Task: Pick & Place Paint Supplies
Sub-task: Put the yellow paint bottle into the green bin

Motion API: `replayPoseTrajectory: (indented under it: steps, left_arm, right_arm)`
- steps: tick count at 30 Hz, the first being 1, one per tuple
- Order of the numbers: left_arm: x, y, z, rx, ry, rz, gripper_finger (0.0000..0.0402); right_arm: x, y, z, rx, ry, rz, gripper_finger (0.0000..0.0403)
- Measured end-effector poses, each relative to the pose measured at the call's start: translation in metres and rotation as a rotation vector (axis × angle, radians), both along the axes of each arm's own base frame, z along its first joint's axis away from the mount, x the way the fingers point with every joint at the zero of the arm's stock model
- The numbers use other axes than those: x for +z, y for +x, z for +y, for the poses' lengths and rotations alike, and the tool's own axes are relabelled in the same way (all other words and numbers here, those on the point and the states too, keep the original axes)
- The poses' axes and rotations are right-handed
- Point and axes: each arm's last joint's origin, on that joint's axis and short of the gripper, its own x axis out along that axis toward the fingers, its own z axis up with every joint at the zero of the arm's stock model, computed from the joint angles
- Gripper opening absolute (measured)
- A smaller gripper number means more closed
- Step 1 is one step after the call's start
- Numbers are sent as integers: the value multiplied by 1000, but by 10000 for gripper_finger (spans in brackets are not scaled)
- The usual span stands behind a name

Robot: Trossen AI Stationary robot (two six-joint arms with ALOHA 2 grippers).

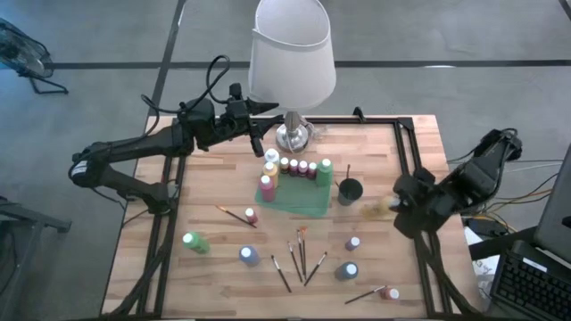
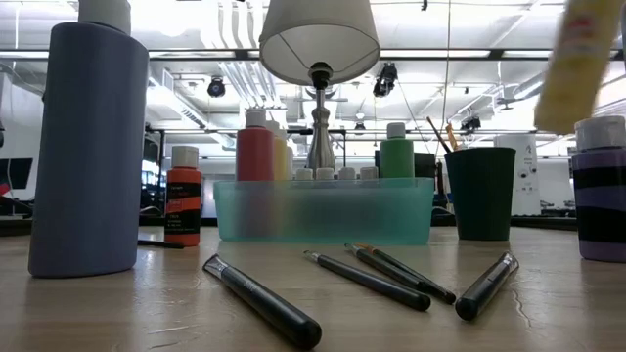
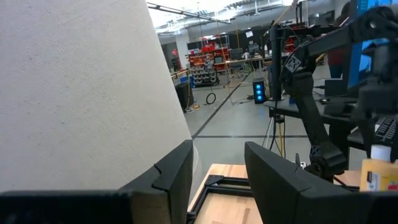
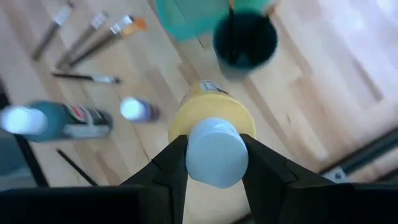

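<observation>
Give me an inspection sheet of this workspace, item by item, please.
Surface: wooden table, dark frame.
Job's things: bottles in the teal tray; loose bottles and paintbrushes on the wood; two brushes in the dark cup.
Clutter: white-shaded lamp behind the tray.
Grippers: right gripper shut on a yellow bottle, lifted above the table's right side; left gripper open, empty, beside the lamp.
Cables: black loops over the left arm; more off the right edge.
Surroundings: keyboard to the right; open hall with shelving behind.
</observation>
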Motion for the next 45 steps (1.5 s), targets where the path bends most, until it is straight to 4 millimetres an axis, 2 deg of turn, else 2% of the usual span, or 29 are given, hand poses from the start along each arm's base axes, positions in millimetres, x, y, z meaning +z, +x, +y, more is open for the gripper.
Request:
replayPoseTrajectory:
  steps: [7, 15, 22, 29, 37, 45]
  left_arm:
    - [0, 0, 0, 0, 0, 1, 151]
    - [-4, 5, 1, -1, -11, 13, 151]
    - [-5, 6, 1, -2, -22, 12, 151]
    - [-5, 6, 1, -2, -25, 16, 151]
    - [-7, 6, 1, -2, -30, 28, 151]
    - [-9, 6, 2, 1, -35, 49, 151]
  right_arm:
    - [40, 31, -10, 99, -26, -137, 112]
    - [52, 85, -35, 191, -95, -56, 112]
    - [48, 129, -63, 264, -150, 22, 112]
    - [39, 164, -90, 311, -85, 68, 112]
    - [13, 188, -103, 350, -98, 143, 112]
    - [-21, 196, -110, 341, -98, 159, 112]
